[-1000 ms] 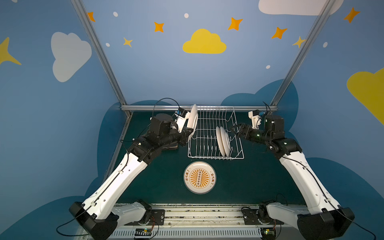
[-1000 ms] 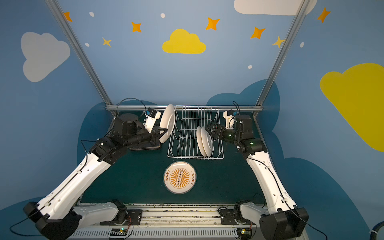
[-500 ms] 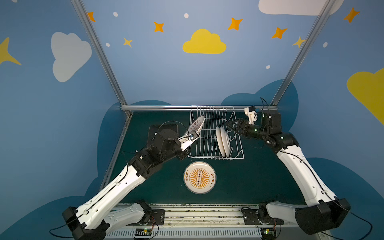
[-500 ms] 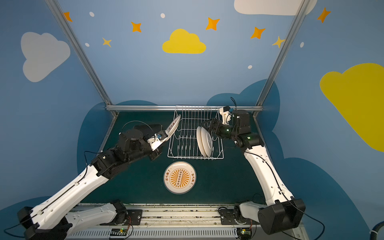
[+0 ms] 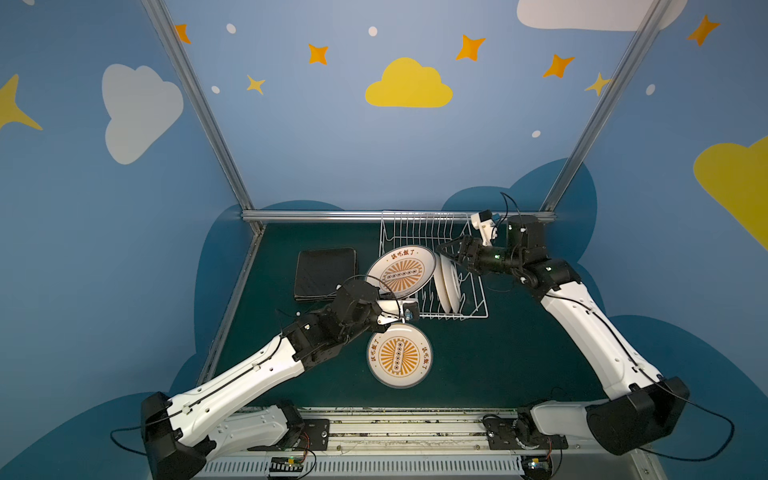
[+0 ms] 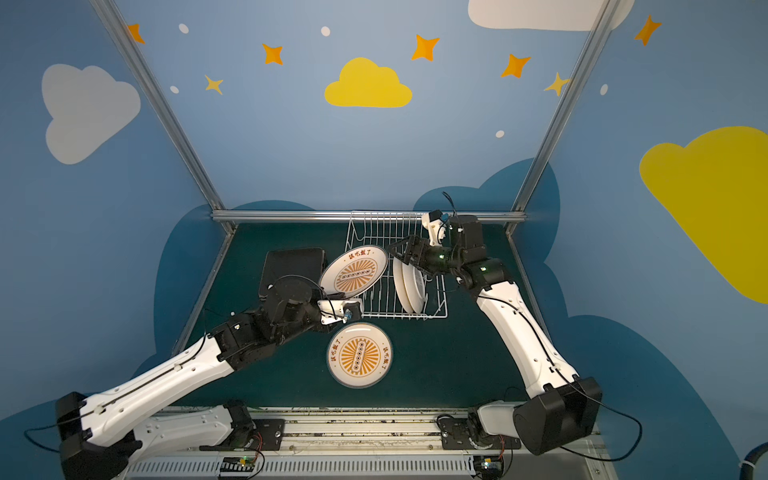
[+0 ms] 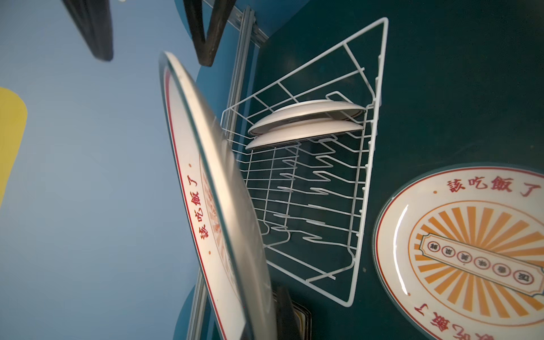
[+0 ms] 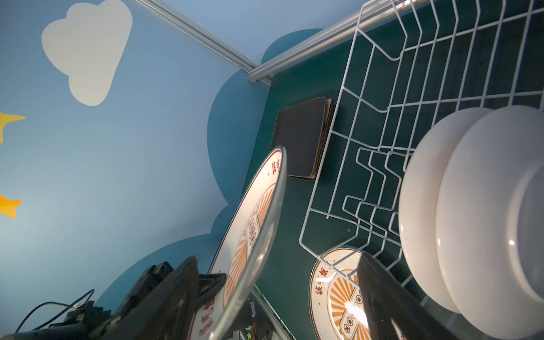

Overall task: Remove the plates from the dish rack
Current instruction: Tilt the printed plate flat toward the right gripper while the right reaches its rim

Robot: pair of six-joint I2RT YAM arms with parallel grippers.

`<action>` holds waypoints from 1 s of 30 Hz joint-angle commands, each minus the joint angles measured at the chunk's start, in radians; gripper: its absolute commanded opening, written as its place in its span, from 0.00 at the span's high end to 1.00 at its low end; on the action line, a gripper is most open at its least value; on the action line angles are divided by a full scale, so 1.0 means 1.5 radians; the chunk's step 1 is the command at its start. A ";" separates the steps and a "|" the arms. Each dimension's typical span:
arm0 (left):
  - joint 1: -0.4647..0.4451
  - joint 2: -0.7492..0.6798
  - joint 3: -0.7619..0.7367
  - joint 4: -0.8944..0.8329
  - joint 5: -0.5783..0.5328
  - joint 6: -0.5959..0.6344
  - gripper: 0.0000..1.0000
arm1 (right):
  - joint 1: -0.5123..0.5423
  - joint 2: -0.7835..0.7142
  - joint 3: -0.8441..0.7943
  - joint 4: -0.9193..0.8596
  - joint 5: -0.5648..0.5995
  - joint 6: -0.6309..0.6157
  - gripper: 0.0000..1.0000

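The printed plate [image 5: 401,272], clamped in the left gripper [image 5: 390,297], has been swung face-up at mid-frame. Two white plates [image 5: 449,286] remain in the dish rack [image 5: 473,309], as the right gripper [image 5: 444,254] approaches the printed plate, fingers apart.

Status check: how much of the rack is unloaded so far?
Done: a stack of black square plates and one flat round plate lie on the table outside the dish rack. In hand: the left gripper is shut on a tilted round plate, out of the rack. Left: two upright round plates stand in the rack, the open right gripper close to their top edge.
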 commanded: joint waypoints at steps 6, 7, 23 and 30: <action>-0.019 -0.006 -0.019 0.113 -0.050 0.095 0.97 | 0.021 0.033 0.033 -0.054 -0.004 -0.024 0.31; -0.020 -0.007 -0.021 0.118 -0.051 0.100 0.97 | 0.023 0.039 0.038 -0.064 -0.005 -0.028 0.33; -0.022 0.019 -0.051 0.176 -0.064 0.145 0.97 | 0.043 0.098 0.078 -0.170 -0.014 -0.033 0.55; -0.023 0.040 -0.053 0.186 -0.074 0.163 0.97 | 0.050 0.100 0.067 -0.155 -0.020 -0.024 0.66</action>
